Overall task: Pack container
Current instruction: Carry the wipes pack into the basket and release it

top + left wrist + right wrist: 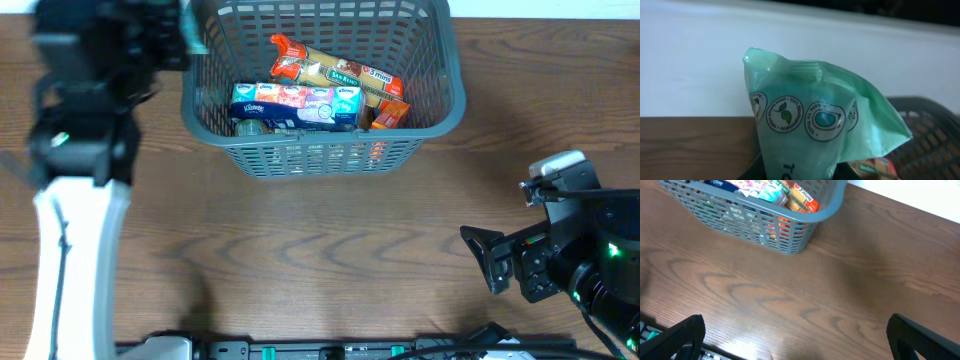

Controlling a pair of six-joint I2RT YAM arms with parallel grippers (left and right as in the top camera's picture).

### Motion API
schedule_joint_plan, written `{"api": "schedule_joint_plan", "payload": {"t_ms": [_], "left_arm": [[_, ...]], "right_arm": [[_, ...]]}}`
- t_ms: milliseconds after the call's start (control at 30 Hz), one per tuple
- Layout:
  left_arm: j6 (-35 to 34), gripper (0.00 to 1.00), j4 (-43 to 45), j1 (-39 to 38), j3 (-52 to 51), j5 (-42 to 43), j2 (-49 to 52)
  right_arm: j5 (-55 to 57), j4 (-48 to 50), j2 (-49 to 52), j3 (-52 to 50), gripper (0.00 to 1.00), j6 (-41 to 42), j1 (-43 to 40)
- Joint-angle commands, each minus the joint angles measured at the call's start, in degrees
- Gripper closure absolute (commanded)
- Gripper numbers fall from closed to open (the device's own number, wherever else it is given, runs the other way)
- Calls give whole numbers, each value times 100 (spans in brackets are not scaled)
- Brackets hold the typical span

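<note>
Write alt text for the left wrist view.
A green plastic pouch printed with round eco symbols fills the centre, close to the camera. Behind it are a white wall, the wooden table at lower left and the dark container at right.

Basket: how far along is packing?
Done: tissue pack, San Remo box and orange packet lie in the basket. In hand: left gripper holds a green pouch beside the basket's left rim, not yet in. Right gripper is open, empty, over the table. Remaining: drop the pouch in; no other loose items are visible.
</note>
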Motion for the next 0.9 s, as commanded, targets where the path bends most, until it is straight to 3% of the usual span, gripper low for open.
{"api": "schedule_joint_plan", "payload": {"t_ms": [0, 200, 233, 267, 300, 333, 867], "left_arm": [[-33, 81, 297, -356, -13, -35, 654], [-55, 81, 920, -498, -13, -98, 1421], [-55, 77, 962, -492, -13, -101, 1510], [-55, 62, 990, -490, -13, -101, 1576], [-57, 25, 1014, -490, -13, -98, 1626], [-98, 1, 1027, -490, -13, -98, 1633], [-350, 1, 190, -490, 11, -697, 234]], "right_arm": [[57, -13, 2, -2, 1, -33, 44], [57, -13, 2, -2, 1, -33, 44], [57, -13, 2, -2, 1, -33, 44], [57, -13, 2, -2, 1, -33, 44], [57, -13, 2, -2, 1, -33, 44], [57, -13, 2, -4, 1, -33, 44], [57, -13, 2, -4, 1, -33, 44]]}}
